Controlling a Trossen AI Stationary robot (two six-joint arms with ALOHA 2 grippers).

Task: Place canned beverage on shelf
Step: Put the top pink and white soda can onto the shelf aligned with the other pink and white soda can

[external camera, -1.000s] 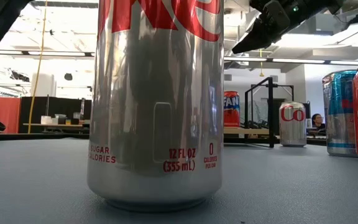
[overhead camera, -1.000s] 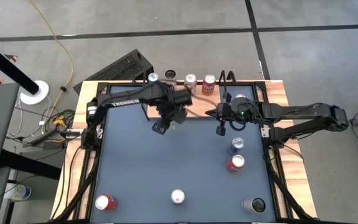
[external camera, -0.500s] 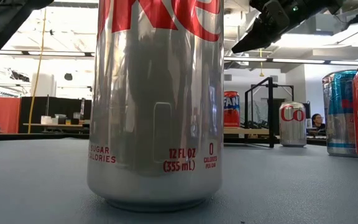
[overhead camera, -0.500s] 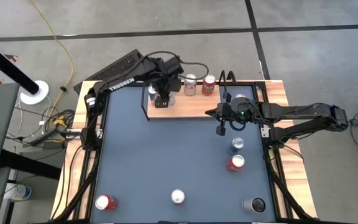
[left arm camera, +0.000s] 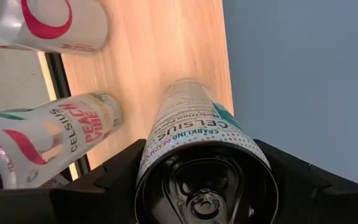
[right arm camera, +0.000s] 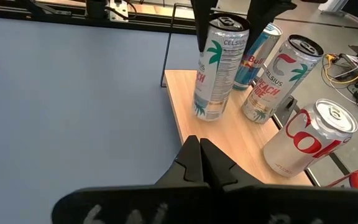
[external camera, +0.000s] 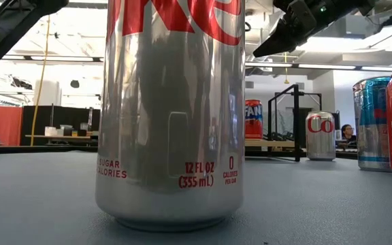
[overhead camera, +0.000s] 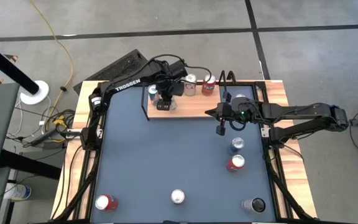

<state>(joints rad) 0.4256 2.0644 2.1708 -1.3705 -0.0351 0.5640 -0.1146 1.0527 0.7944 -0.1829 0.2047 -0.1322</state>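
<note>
Since a second ago, the left gripper [overhead camera: 163, 99] has swung from over the tabletop to the shelf [overhead camera: 194, 111], its fingers clamped on a tall Celsius can [right arm camera: 218, 67] that stands on the shelf's near-left corner. Other cans line the shelf's back rail. The right gripper [right arm camera: 199, 163], fingers pressed together, waits beside the shelf. Only release and retreat remain.

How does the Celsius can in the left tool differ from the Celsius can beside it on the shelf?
The gripped Celsius can has blue-green palm artwork; the other Celsius can carries red artwork and "Peach Vibe" lettering. The gripped one sits between the left tool's fingers, near the shelf's table-side edge; the Peach Vibe can stands free, nearer the back rail. Both are slim, silver and upright on the wooden board.
</note>
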